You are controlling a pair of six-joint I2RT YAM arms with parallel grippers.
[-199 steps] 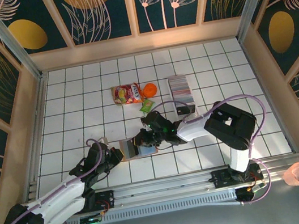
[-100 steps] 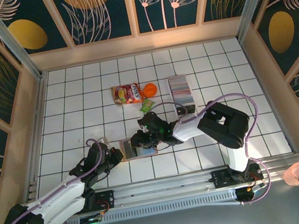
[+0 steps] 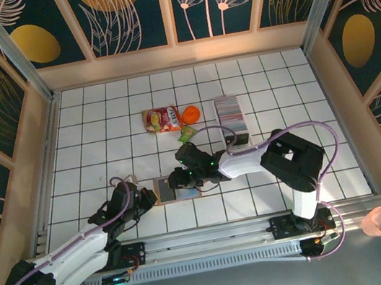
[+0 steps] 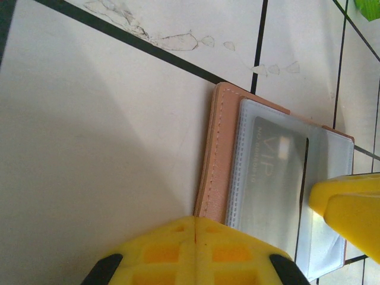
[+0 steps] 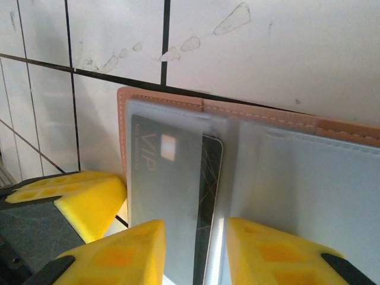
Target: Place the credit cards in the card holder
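Observation:
The salmon-pink card holder [image 3: 176,187] lies open on the tiled table, grey pockets up. A dark VIP credit card [image 5: 172,178] sits in its left pocket [image 4: 273,172], one dark long edge showing outside the sleeve. My right gripper [image 5: 196,237] is open just above that edge, one finger on each side. My left gripper [image 4: 195,221] is shut, nothing between its fingers, tips at the holder's stitched outer edge [image 4: 217,154]. More credit cards [image 3: 230,115] stand as a striped row at the back right.
Snack packets [image 3: 161,119], an orange object [image 3: 191,114] and a small green packet [image 3: 187,134] lie behind the holder. Wooden walls close in the table. A pink cup [image 3: 379,221] sits outside the frame at bottom right.
My right gripper was shut and has opened, letting go of the card, which stays in the pocket. The right arm shifted slightly; the left arm stayed still.

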